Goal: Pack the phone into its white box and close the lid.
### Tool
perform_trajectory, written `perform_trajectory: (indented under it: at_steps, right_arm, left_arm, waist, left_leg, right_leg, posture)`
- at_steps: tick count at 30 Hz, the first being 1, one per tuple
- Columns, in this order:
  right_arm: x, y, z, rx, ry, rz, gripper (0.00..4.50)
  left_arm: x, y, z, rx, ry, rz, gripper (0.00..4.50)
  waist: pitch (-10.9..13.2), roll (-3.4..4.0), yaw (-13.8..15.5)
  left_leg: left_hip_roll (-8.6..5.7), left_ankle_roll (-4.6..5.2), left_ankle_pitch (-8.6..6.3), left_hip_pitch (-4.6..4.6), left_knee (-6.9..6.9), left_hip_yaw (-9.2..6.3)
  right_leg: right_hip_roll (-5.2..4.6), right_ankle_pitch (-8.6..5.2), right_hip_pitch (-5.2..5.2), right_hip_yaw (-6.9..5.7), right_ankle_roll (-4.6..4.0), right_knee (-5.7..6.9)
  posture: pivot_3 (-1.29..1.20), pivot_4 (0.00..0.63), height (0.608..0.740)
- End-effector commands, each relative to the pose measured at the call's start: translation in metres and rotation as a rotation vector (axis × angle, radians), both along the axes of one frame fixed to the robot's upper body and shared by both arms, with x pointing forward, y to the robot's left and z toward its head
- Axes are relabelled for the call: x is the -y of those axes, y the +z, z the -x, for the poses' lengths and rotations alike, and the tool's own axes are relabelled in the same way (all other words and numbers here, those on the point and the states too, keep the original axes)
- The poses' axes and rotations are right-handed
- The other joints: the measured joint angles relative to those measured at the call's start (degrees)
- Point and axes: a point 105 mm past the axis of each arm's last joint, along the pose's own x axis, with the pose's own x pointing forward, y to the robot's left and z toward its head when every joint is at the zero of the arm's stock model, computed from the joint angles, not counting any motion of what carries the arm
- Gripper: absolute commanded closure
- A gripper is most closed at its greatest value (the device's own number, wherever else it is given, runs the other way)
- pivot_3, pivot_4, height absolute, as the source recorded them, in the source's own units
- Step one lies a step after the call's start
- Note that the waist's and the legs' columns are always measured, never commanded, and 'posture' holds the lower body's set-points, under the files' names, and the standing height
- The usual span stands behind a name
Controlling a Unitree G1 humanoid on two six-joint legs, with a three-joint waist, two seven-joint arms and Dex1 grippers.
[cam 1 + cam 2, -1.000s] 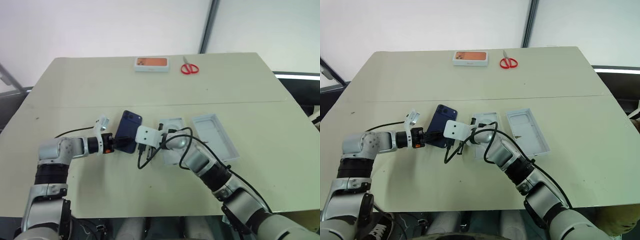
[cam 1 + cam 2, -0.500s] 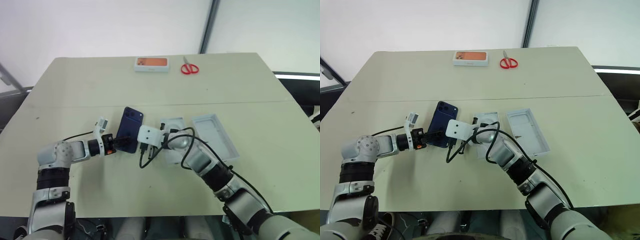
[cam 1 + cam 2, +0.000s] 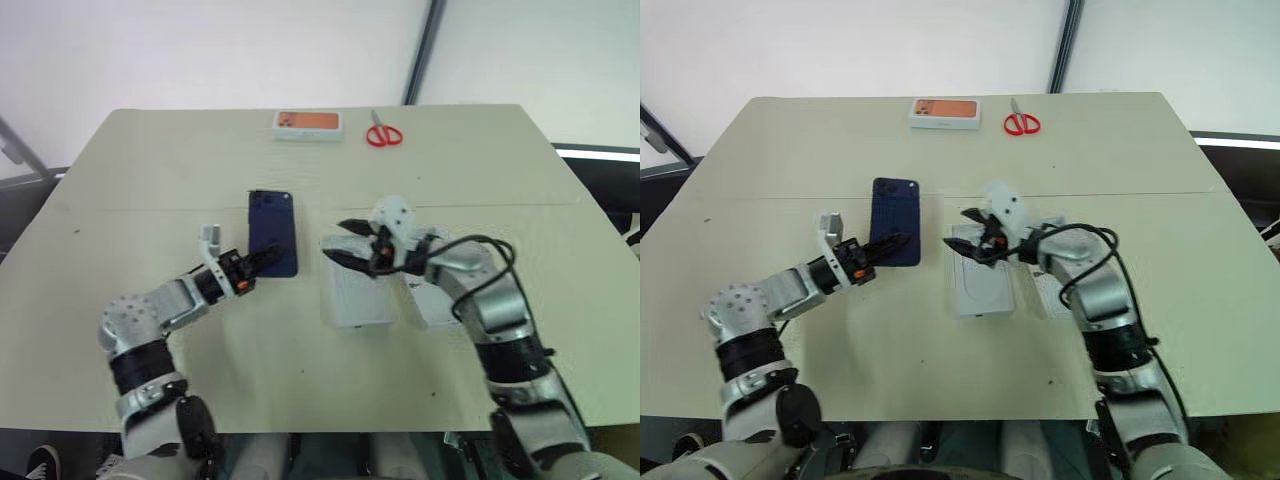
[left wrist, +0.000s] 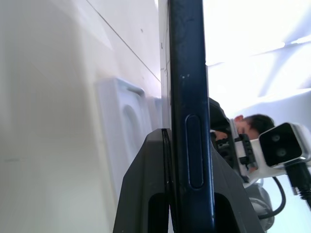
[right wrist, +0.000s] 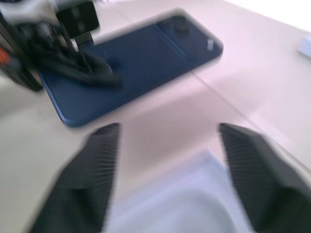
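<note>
The dark blue phone [image 3: 272, 230] hangs just above the table left of centre, its camera bump at the far end. My left gripper [image 3: 262, 263] is shut on its near end; the left wrist view shows the phone's edge [image 4: 189, 121] clamped between the black fingers [image 4: 146, 194]. To the phone's right, my right gripper [image 3: 340, 242] stands open and holds nothing, above the far end of the white box [image 3: 355, 292]. In the right wrist view its fingers [image 5: 92, 174] spread wide in front of the phone [image 5: 136, 68]. My right arm partly hides the lid [image 3: 428, 305].
A closed box with an orange picture [image 3: 307, 123] and red scissors [image 3: 381, 135] lie at the table's far edge. A black cable loops along my right forearm [image 3: 480, 250]. A seam crosses the tabletop [image 3: 150, 208] behind the phone.
My right gripper has drawn away from the phone to the right, risen and opened. The left gripper has carried the phone slightly right and up and turned it straighter. The camera has shifted too.
</note>
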Motion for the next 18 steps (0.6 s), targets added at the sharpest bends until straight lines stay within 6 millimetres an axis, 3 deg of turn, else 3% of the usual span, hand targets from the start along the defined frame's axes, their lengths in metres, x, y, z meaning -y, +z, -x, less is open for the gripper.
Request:
perform_trajectory:
  at_steps: [1,5,10,14,18]
  right_arm:
    - [0.01,0.012,0.014,0.076,0.056,0.003,0.03]
    - [0.021,0.005,0.024,0.078,0.062,0.036,0.03]
    - [0.015,-0.011,0.06,0.0,0.231,0.106,0.03]
    - [0.014,-0.039,0.068,0.019,0.302,0.309,0.03]
    - [0.012,-0.045,0.064,0.023,0.309,0.341,0.03]
  left_arm:
    - [0.013,0.025,0.006,0.106,0.007,0.024,4.47]
    - [0.014,0.027,0.002,0.093,0.062,0.059,4.47]
    - [-0.003,0.031,-0.007,0.083,0.094,0.058,4.47]
    - [-0.005,0.033,-0.011,0.08,0.083,0.039,4.47]
    - [-0.002,0.032,-0.01,0.087,0.065,0.018,4.47]
  waist:
    - [0.07,-0.1,-0.64]
    - [0.09,-0.12,-0.71]
    - [0.16,-0.22,-0.36]
    - [0.19,-0.26,0.0]
    - [0.22,-0.31,0.15]
  left_leg:
    - [0.03,0.0,0.0,0.0,-0.01,0.02]
    - [0.11,0.0,0.0,0.0,-0.03,0.1]
    - [0.1,0.01,0.0,-0.01,0.0,0.08]
    - [0.06,0.01,0.0,0.0,0.07,0.07]
    - [0.03,0.01,-0.01,-0.02,0.07,0.03]
  right_leg:
    - [0.03,0.0,-0.03,0.01,0.0,0.01]
    - [0.13,0.0,-0.06,0.07,0.0,-0.01]
    - [0.13,0.0,-0.01,0.05,0.0,-0.07]
    - [0.11,0.0,0.05,0.04,0.0,-0.07]
    - [0.07,0.0,0.09,0.01,0.01,-0.15]
  posture:
    - [0.0,0.15,0.74]
    - [0.0,0.15,0.74]
    - [0.0,0.15,0.74]
    - [0.0,0.15,0.74]
    - [0.0,0.15,0.74]
